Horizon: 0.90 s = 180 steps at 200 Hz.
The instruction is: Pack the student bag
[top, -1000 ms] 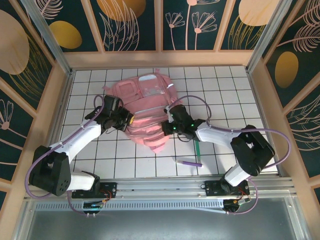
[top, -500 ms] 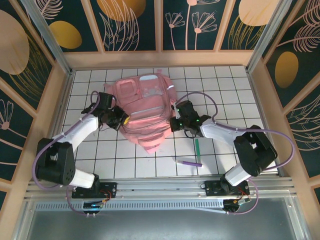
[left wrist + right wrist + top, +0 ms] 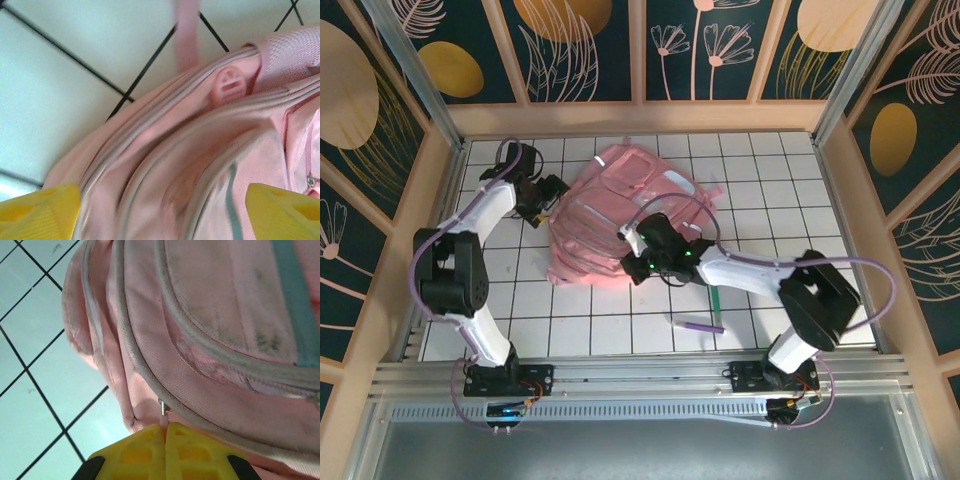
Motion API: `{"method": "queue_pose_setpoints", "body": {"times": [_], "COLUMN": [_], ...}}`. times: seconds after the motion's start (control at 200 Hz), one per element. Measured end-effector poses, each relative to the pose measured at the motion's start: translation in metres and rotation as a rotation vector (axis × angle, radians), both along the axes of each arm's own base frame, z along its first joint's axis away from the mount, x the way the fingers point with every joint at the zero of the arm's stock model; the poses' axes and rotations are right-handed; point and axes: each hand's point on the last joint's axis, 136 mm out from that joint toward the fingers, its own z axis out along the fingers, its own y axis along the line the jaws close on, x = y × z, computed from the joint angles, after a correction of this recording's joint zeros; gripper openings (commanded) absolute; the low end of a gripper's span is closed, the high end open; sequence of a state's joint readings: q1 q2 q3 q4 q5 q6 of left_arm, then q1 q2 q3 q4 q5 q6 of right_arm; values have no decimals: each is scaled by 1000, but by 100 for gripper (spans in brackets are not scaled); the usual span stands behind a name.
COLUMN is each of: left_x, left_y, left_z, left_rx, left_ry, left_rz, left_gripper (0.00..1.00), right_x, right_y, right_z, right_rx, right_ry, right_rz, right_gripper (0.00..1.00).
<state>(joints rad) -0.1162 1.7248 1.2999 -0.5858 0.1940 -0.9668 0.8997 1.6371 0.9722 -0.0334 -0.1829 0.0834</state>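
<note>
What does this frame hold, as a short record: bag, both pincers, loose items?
bag: pink, lying mid-table
left pincer: open, at the bag's left edge
right pincer: shut on zip pull at the bag's near side
loose items: green pen, purple pen, on tiles near the right arm

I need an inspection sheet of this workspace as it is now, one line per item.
Surface: white gridded table, flat.
Job's things: pink student bag lying mid-table.
Clutter: green pen and purple pen, near right of the table.
Claws: left claw open at the bag's left edge; right claw shut on a zip pull.
Cables: purple cables, in loose loops.
Surroundings: floral wall panels, wooden frame.
</note>
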Motion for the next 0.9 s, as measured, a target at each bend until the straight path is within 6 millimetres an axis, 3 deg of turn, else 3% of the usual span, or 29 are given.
{"method": "queue_pose_setpoints", "body": {"times": [0.09, 0.175, 0.245, 0.31, 0.44, 0.571, 0.631, 0.766, 0.901], "left_x": [-41, -80, -108, -122, -117, -103, -101, -99, -97], "left_y": [-3, -25, -47, -55, -60, -72, -77, -80, -77], "left_z": [3, -1, -14, -28, -37, -41, -49, -66, -68], "left_rx": [3, -16, -55, -71, -61, -46, -45, -21, 14], "left_ry": [23, 50, 86, 137, 167, 170, 177, 200, 184], "left_rz": [35, 38, 26, 48, 103, 132, 146, 169, 172], "left_gripper": [86, 87, 87, 87, 83, 68, 53, 0, 0], "right_x": [8, 12, 11, 10, 10, 13, 14, 12, 12], "right_y": [14, 24, 29, 31, 33, 32, 29, 22, 13], "right_z": [-7, -6, -6, -5, -4, -4, -7, -17, -25], "right_rx": [10, 36, 54, 65, 77, 80, 71, 25, -14], "right_ry": [12, 16, 18, 24, 33, 34, 37, 48, 41], "right_rz": [11, 29, 40, 49, 43, 18, -3, -33, -64], "right_gripper": [0, 0, 0, 0, 0, 0, 0, 0, 0]}}
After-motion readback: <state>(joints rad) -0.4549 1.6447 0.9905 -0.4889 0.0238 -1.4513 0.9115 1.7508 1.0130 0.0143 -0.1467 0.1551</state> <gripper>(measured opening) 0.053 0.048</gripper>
